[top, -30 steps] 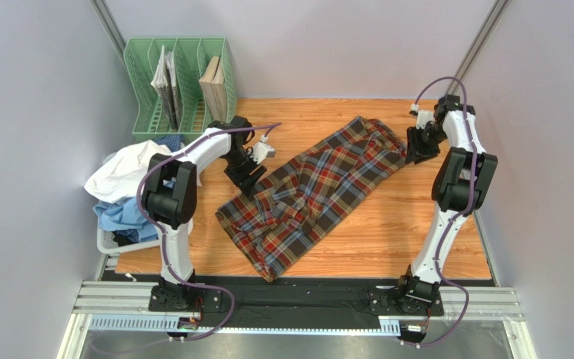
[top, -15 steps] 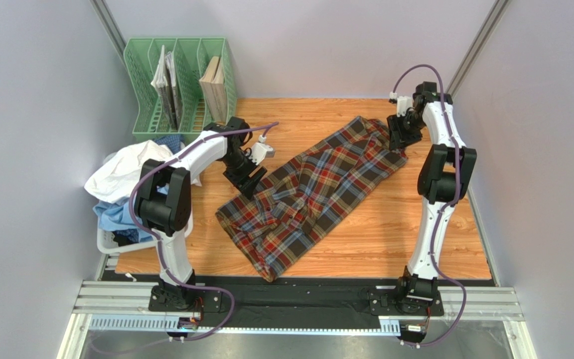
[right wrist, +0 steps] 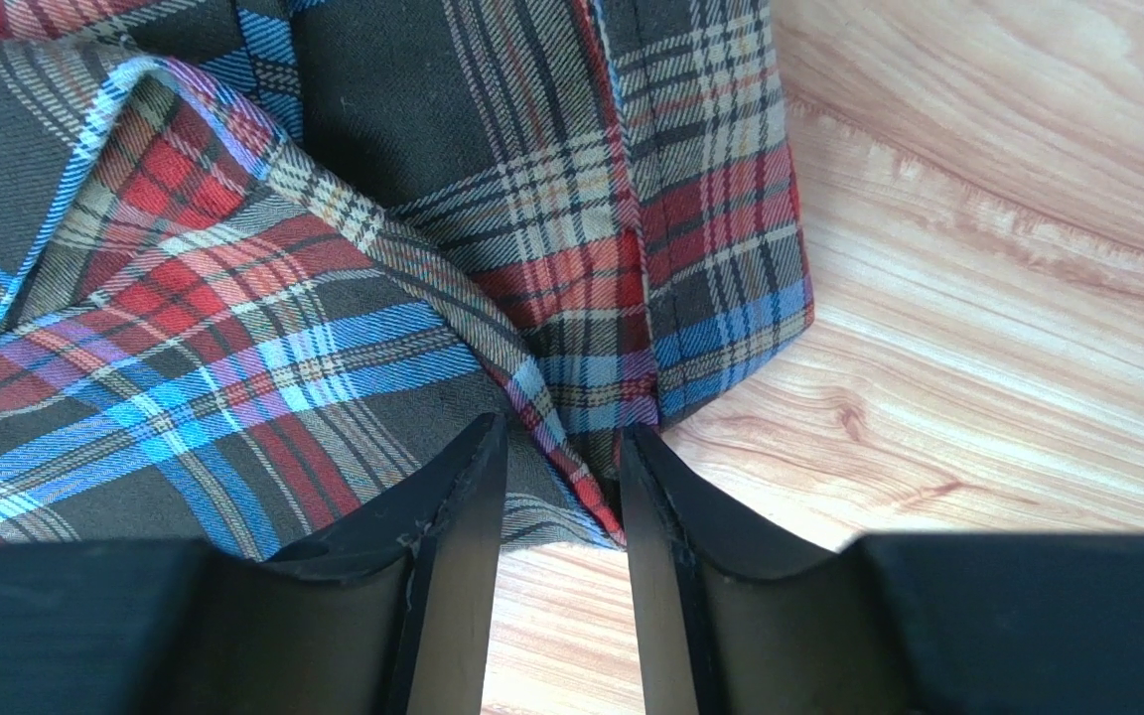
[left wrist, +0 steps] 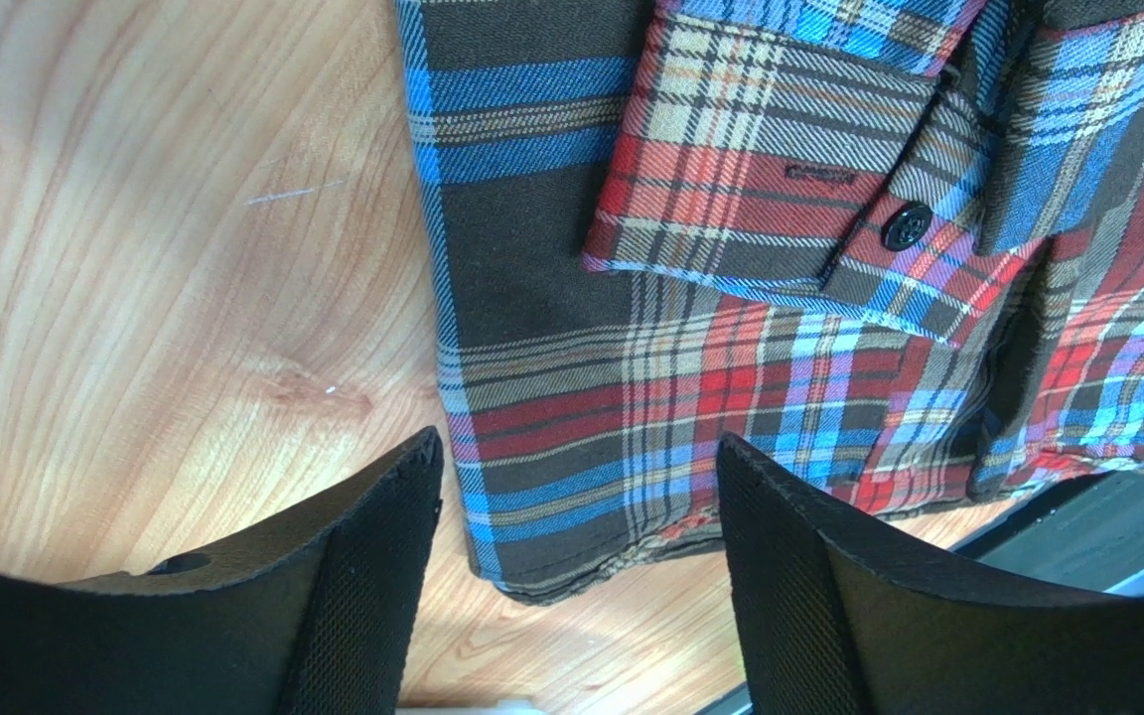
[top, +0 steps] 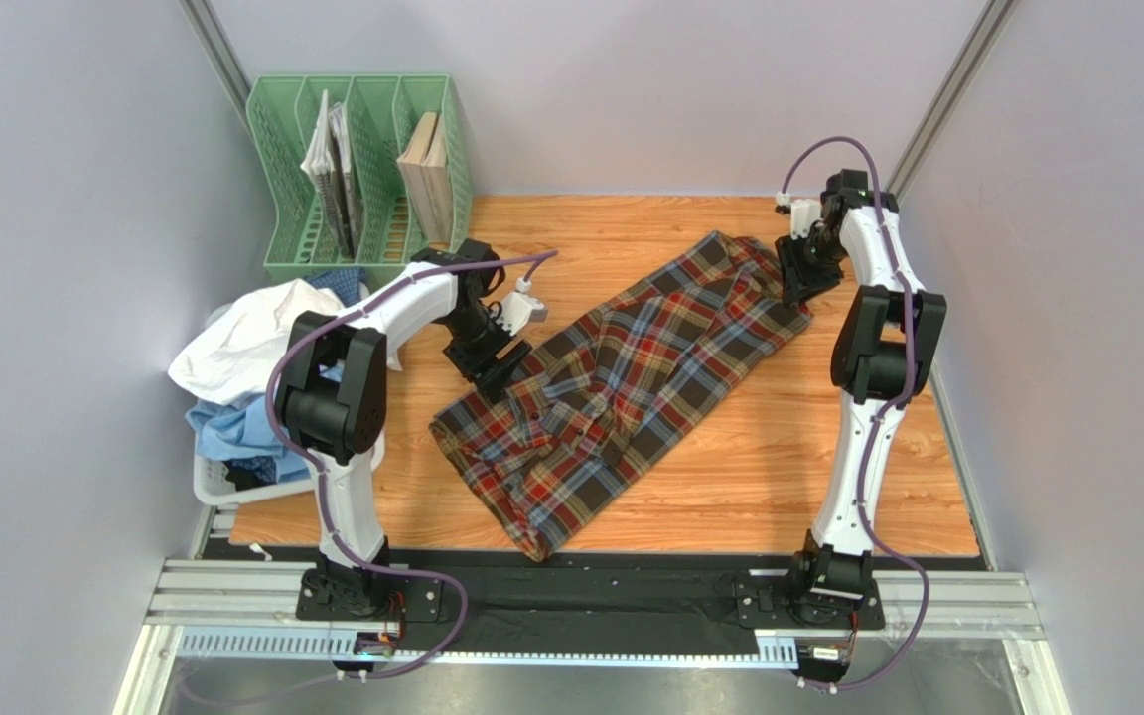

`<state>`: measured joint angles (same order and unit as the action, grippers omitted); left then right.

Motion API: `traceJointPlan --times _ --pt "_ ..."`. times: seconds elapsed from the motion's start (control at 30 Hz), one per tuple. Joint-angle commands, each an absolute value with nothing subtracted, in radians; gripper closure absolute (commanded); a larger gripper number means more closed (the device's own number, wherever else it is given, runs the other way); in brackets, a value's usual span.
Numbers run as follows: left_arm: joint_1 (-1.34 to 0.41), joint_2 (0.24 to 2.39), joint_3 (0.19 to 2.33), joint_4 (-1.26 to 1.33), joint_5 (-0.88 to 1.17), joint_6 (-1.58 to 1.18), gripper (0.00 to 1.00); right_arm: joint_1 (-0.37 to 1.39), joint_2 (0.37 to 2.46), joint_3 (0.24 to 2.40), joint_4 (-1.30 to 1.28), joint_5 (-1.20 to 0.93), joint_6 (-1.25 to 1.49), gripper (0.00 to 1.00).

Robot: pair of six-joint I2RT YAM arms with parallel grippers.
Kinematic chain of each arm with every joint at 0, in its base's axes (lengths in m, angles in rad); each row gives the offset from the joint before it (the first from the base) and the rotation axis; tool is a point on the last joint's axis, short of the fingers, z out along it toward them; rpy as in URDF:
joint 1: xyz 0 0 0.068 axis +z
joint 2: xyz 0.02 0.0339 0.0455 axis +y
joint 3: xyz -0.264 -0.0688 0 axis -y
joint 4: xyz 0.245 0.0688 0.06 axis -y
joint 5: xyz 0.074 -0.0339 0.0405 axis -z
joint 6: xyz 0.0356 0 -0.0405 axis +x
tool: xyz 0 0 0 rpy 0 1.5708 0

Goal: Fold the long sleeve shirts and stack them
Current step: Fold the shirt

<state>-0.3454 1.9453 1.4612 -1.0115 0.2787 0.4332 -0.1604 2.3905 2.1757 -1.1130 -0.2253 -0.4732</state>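
From above, the shirt point(top: 630, 388) lies spread slantwise on the table point(top: 862, 447), with its left edge under the left gripper point(top: 484, 373) and its far corner under the right gripper point(top: 798, 286). The left wrist view shows that gripper's fingers wide apart, clamped on nothing, with the shirt's edge and corner lying between and ahead of them and a buttoned cuff point(left wrist: 832, 179) further ahead to the right. The right wrist view shows its fingers a narrow gap apart, astride a raised fold at the shirt's corner, with bare wood in the gap nearer the wrist.
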Motion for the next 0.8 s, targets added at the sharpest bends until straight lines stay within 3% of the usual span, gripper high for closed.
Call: traceJointPlan --times 0.0,0.23,0.33,0.53,0.63,0.77 --pt "-0.35 1.942 1.46 -1.032 0.29 0.454 0.25 -0.164 2.39 2.175 -1.106 -0.227 -0.512 0.61" --pt "-0.373 1.936 1.45 -1.035 0.269 0.454 0.25 -0.164 2.388 2.151 -1.104 -0.192 -0.534 0.62" --pt "-0.377 1.942 1.445 -1.028 0.233 0.451 0.3 -0.166 2.387 2.152 -1.109 -0.173 -0.543 0.68" --pt "-0.376 1.967 1.442 -1.026 0.173 0.468 0.51 -0.178 2.372 2.143 -1.117 -0.143 -0.56 0.99" --pt "-0.374 1.983 1.439 -1.025 0.152 0.477 0.6 -0.189 2.365 2.14 -1.129 -0.133 -0.569 1.0" --pt "-0.37 2.0 1.44 -1.011 0.12 0.477 0.57 -0.201 2.344 2.118 -1.137 -0.132 -0.584 1.0"
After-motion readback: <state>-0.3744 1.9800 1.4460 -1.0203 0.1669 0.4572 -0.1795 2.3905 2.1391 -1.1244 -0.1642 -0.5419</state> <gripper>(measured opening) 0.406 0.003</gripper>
